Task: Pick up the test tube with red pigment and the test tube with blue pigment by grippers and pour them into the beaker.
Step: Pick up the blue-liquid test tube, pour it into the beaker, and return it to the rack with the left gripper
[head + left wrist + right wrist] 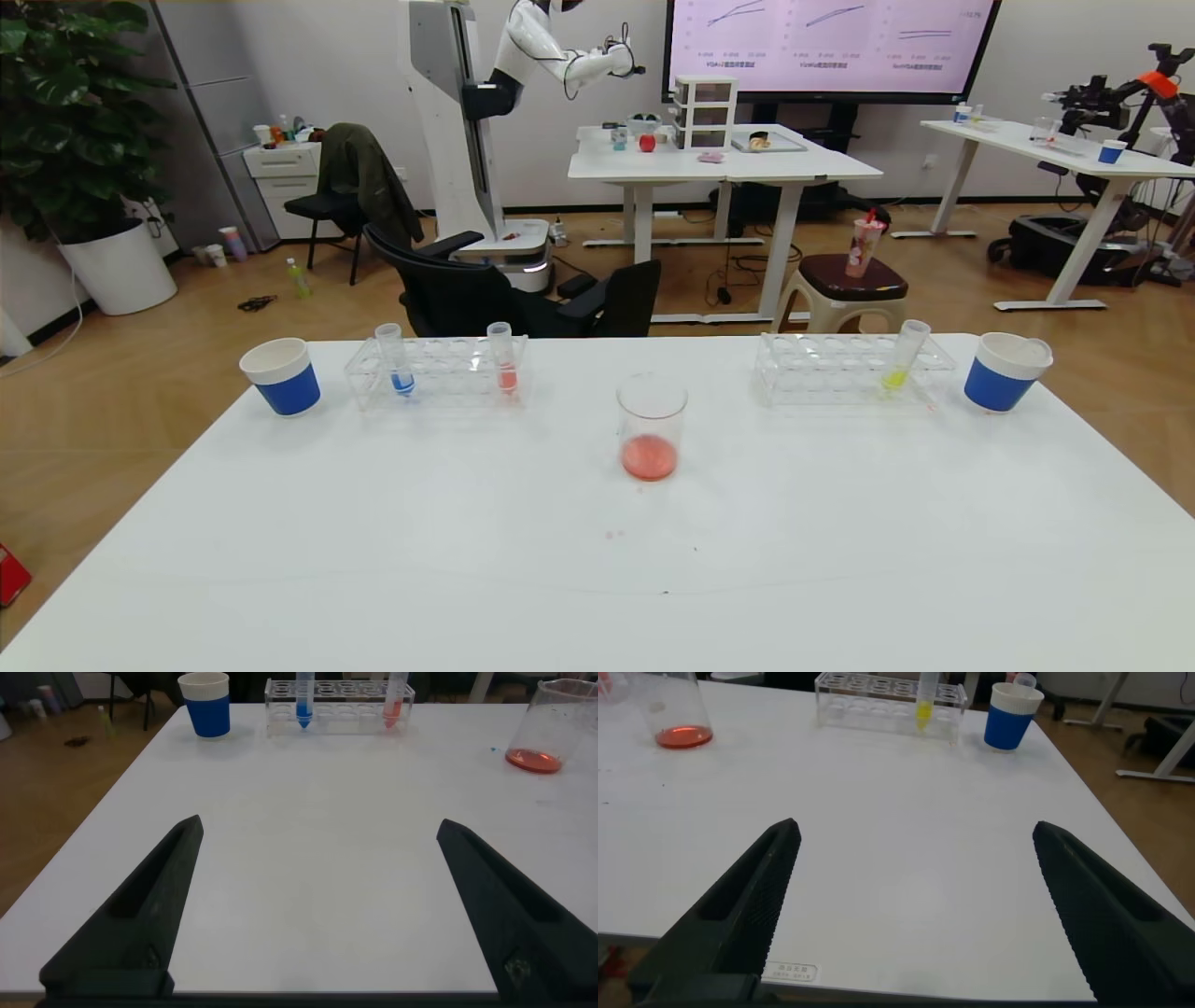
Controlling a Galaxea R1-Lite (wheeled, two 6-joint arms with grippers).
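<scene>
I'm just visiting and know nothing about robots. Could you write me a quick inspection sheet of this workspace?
Surface: white table, a few small reddish specks near the middle.
Job's things: blue tube and red tube upright in the left rack; beaker at centre holds a little red liquid.
Clutter: yellow-green tube in the right rack; two blue-banded paper cups at the far corners.
Grippers: left gripper and right gripper both open, low over bare table, holding nothing.
Cables: nothing seen on the table.
Surroundings: office chairs, desks, wall screen, another white robot, potted plant.
</scene>
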